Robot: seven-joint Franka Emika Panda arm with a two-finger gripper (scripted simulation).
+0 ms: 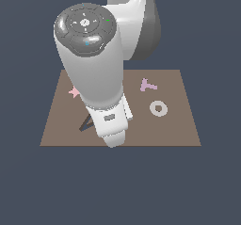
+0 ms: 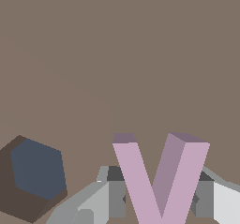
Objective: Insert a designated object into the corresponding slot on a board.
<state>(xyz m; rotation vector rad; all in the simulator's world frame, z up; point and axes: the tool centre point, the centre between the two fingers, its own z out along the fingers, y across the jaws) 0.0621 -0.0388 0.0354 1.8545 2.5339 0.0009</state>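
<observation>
In the wrist view the pale-lilac V piece (image 2: 161, 181) stands between my gripper's (image 2: 159, 202) two grey fingers (image 2: 116, 192), which are shut on its two arms. It hangs over the bare brown board (image 2: 117, 54). In the exterior view the board (image 1: 179, 125) lies flat and my arm covers its middle. The dark V-shaped slot (image 1: 86, 123) shows only partly, beside the white wrist (image 1: 110, 125) on the exterior view's left. The V piece and the fingers are hidden in that view.
A dark hexagonal hole (image 2: 35, 176) lies in the board close to the gripper. On the board sit a lilac T piece (image 1: 147, 84), a grey-white ring (image 1: 158, 108) and a pink star (image 1: 74, 92), which the arm partly covers.
</observation>
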